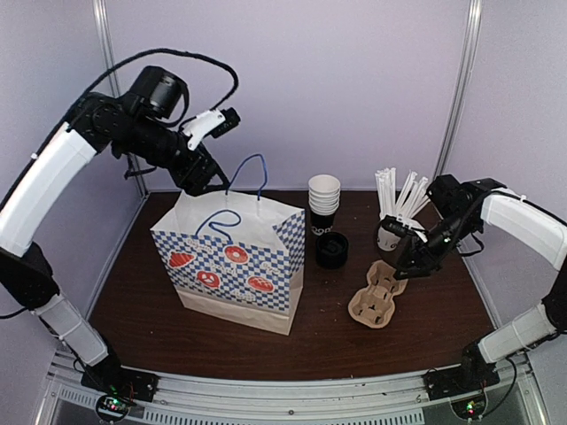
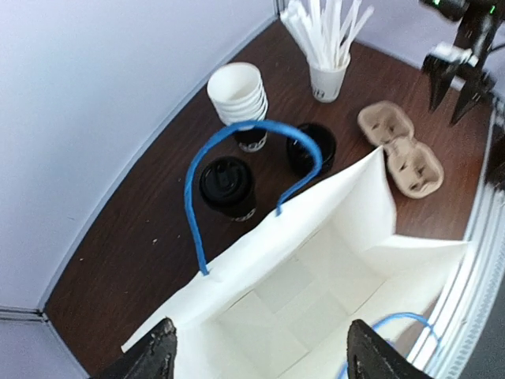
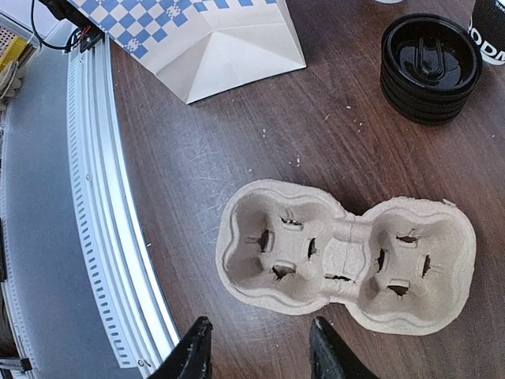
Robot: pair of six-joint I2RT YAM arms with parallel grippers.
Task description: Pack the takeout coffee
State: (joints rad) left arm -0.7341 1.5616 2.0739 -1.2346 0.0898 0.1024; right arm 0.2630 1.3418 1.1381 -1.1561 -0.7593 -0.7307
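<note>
The takeout coffee (image 2: 227,185), a black cup with a black sip lid, stands on the table just behind the paper bag (image 2: 347,205). In the top view it is hidden by the checkered bag (image 1: 235,266). My left gripper (image 2: 260,359) is open over the bag's mouth with nothing between its fingers. It hovers near the bag's rear blue handle (image 1: 251,170) in the top view, where the gripper (image 1: 202,181) is above the bag's back left corner. My right gripper (image 3: 260,355) is open and empty, well above the table beside the cardboard cup carrier (image 3: 347,253).
A stack of paper cups (image 1: 323,199) and a short stack of black lids (image 1: 331,250) stand right of the bag. A white cup of straws (image 1: 394,208) is behind the carrier (image 1: 376,297). The metal rail (image 3: 102,197) runs along the table's near edge.
</note>
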